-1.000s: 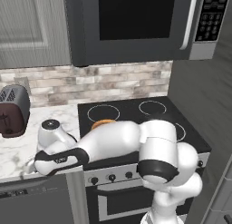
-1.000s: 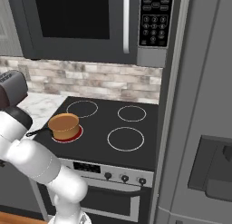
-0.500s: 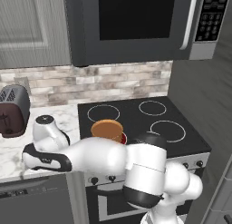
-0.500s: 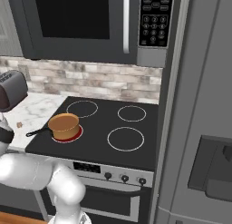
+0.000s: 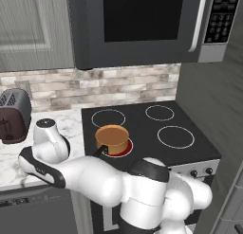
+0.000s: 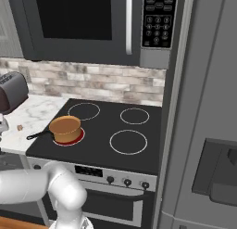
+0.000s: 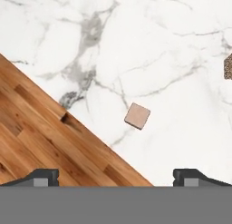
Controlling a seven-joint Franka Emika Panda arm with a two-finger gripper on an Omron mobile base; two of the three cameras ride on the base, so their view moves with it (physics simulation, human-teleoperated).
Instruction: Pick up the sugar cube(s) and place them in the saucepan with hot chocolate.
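Arm has swung further left and low over the marble worktop [image 5: 14,166] since a moment ago; the wrist now hangs past the worktop's front edge, beside the stove, and the saucepan [image 5: 112,139] is uncovered in the left base view again. Gripper [image 7: 116,175] points straight down, jaws spread wide, nothing between them. One sugar cube [image 7: 137,115] lies flat on the marble near the worktop's front edge, just ahead of the fingertips [image 7: 43,175] and roughly centred between them; wood floor [image 7: 41,141] shows beyond the edge. A second sugar cube [image 7: 228,66] sits at the right margin of the hand view, cut off. Saucepan sits on the front-left burner [image 6: 74,137], glowing red, handle toward the worktop. A cube [image 6: 20,128] sits left of that handle. Reach step is nearly done: descent and closing come next. No cube in the pan yet, apparently.
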